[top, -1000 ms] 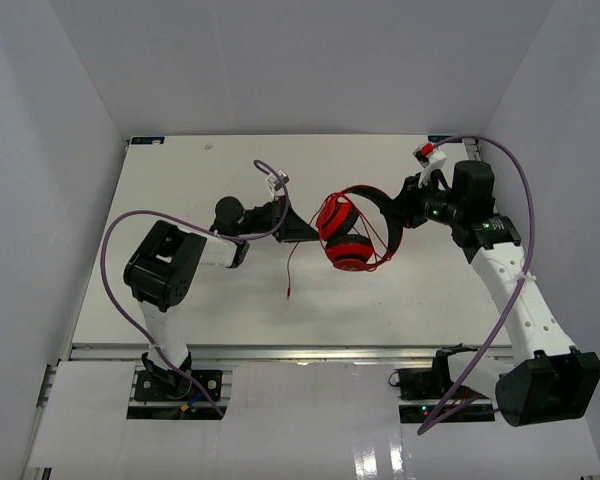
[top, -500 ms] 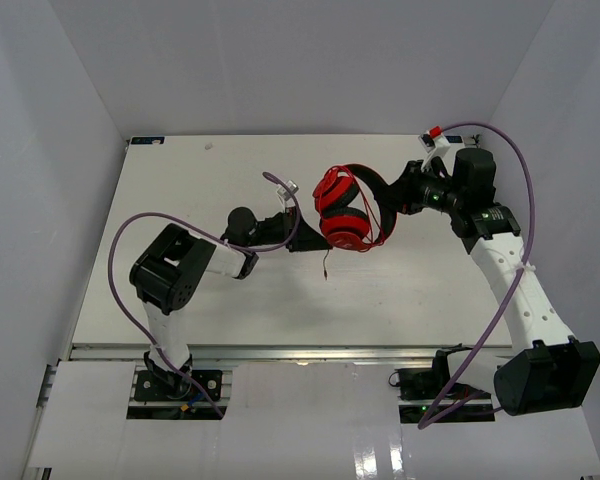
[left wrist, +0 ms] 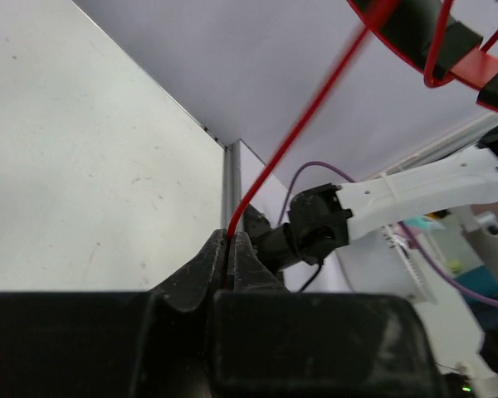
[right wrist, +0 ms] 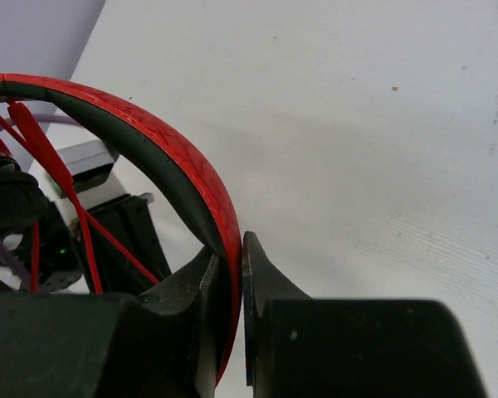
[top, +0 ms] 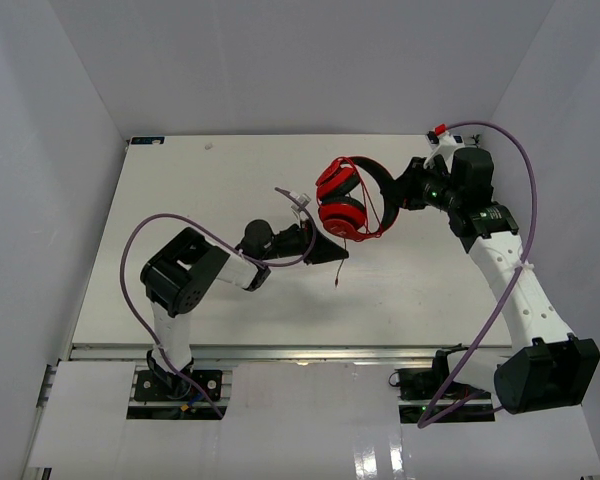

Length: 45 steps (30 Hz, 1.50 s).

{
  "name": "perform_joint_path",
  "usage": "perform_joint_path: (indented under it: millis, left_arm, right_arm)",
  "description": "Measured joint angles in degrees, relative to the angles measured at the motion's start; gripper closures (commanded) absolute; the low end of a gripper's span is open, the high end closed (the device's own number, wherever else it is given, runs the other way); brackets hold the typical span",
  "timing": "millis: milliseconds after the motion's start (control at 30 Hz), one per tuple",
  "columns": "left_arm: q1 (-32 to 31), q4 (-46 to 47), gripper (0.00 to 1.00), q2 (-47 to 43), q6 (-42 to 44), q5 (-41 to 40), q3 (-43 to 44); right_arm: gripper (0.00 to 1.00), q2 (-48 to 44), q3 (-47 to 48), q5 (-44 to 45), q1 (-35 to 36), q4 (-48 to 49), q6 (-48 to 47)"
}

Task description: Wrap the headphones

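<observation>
Left tool [left wrist: 231, 242] advanced, pinching headphones cord [left wrist: 315, 108].

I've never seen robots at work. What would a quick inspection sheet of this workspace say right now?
Surface: white table, a few faint specks.
Job's things: red headphones held up off the table; their thin red cord runs taut to the left arm, and some of it looks wound across the headband.
Clutter: nothing seen.
Tools: left tool shut on the cord; right tool shut on the headphones' headband.
Cables: a purple cable loops along the left arm, another along the right arm; neither touches the headphones.
Surroundings: pale walls on three sides, metal rail at the near edge.
</observation>
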Motion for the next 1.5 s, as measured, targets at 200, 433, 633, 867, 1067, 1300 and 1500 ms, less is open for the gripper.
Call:
perform_joint_path:
  millis: [200, 433, 633, 867, 1067, 1300, 1500]
  left_arm:
    - [-3.3, 0.9, 1.00, -1.0, 6.7, -8.1, -5.4]
    - [-5.2, 0.8, 1.00, -0.4, 8.4, -19.2, -15.2]
    - [-6.7, 0.5, 1.00, 2.9, 6.4, -26.3, -16.0]
    - [-7.2, 0.0, 0.99, 4.7, 5.1, -32.0, -16.6]
    - [-7.2, -0.2, 0.98, 4.8, 5.0, -34.7, -15.4]
    - [-7.2, -1.4, 0.94, 4.8, 5.1, -36.8, -12.4]
    - [-7.2, -2.1, 0.75, 4.8, 5.8, -38.0, -10.9]
  right_arm:
    - [0.92, 0.3, -2.5, 11.9, 3.9, 0.1, 0.1]
    - [0.92, 6.3, -8.1, 30.8, 9.2, 1.1, 1.1]
    - [0.92, 14.0, -11.2, 39.2, 10.4, 5.9, 1.4]
    - [0.92, 22.9, -10.9, 44.0, 14.1, 12.7, 1.7]
    - [0.92, 31.2, -9.2, 46.8, 16.0, 15.9, 2.2]
    - [0.92, 33.7, -6.1, 48.8, 18.6, 18.6, 2.5]
    - [0.67, 35.0, -5.2, 49.4, 20.5, 20.1, 2.5]
